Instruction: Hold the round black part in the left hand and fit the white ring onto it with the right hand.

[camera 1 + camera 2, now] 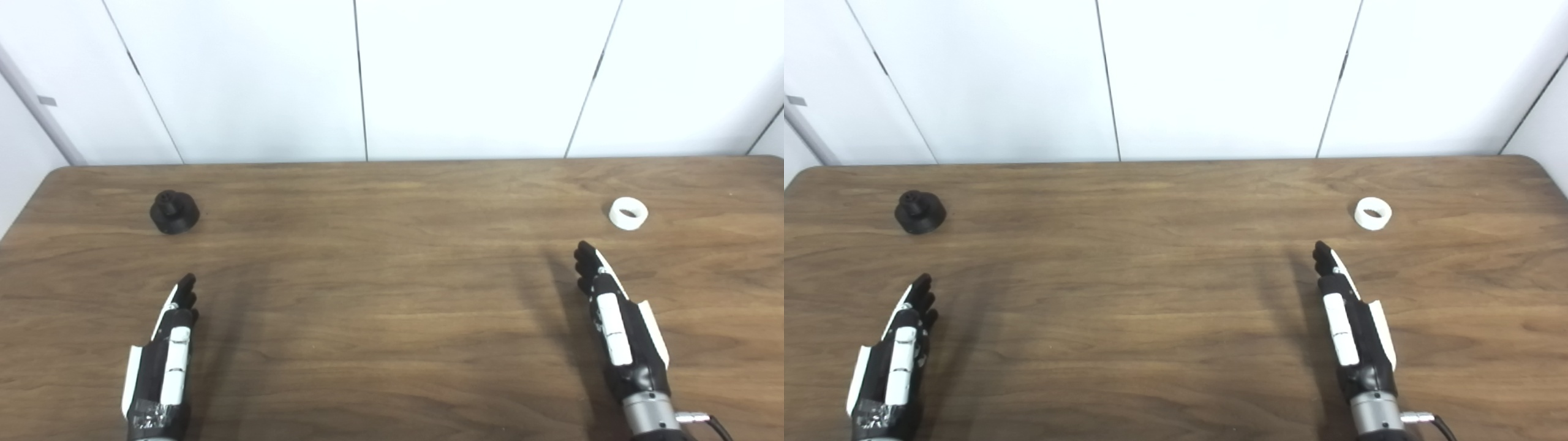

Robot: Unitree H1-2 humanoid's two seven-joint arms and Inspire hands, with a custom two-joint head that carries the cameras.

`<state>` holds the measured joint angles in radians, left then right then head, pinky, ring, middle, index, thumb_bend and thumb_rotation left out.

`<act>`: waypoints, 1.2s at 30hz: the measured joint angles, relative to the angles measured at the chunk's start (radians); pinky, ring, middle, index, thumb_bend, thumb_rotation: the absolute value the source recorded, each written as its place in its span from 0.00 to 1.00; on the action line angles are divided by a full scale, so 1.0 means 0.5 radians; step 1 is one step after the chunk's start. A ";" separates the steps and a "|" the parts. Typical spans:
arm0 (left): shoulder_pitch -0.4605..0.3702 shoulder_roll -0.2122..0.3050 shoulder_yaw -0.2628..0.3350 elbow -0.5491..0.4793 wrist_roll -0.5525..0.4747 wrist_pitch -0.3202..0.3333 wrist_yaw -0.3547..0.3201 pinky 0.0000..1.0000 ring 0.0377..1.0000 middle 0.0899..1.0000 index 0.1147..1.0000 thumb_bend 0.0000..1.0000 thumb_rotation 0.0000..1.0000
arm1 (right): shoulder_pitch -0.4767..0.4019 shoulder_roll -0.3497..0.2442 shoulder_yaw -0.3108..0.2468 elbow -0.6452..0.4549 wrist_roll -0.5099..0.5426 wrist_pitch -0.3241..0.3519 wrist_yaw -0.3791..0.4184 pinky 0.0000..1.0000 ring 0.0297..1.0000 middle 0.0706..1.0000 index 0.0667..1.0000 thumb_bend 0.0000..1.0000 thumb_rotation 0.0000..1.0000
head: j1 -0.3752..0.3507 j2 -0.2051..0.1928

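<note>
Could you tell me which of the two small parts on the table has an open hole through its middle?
The white ring, far right beyond the right hand. The black part at far left has a raised knob instead.

The round black part (174, 212) sits far left on the wooden surface (392, 294); the white ring (628, 213) lies far right; the left hand (168, 352) and right hand (615, 318) hover empty, fingers (185, 289) extended, each short of its piece.
</note>
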<state>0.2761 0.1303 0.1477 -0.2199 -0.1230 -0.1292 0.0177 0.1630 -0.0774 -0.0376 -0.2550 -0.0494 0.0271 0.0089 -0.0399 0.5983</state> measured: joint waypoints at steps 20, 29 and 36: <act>0.001 -0.002 -0.008 0.001 0.022 -0.007 0.003 1.00 1.00 0.96 0.93 0.50 0.81 | 0.002 -0.006 -0.009 0.012 0.023 -0.014 -0.002 0.98 0.97 0.94 0.94 0.50 1.00 | 0.303 -0.126; 0.000 -0.009 -0.029 0.020 0.108 -0.084 0.025 1.00 0.98 0.94 0.89 0.57 0.73 | 0.002 -0.012 -0.020 0.096 0.022 -0.129 0.018 1.00 0.98 0.97 0.97 0.49 1.00 | 0.472 -0.249; -0.005 -0.014 -0.054 0.036 0.193 -0.118 0.043 0.99 0.96 0.93 0.88 0.58 0.70 | 0.003 -0.016 -0.042 0.104 0.086 -0.136 0.087 1.00 1.00 1.00 1.00 0.43 0.98 | 0.601 -0.337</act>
<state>0.2734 0.1232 0.1209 -0.2017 -0.0265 -0.1884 0.0392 0.1643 -0.0854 -0.0585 -0.2032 -0.0065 -0.0410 0.0523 0.2607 0.4295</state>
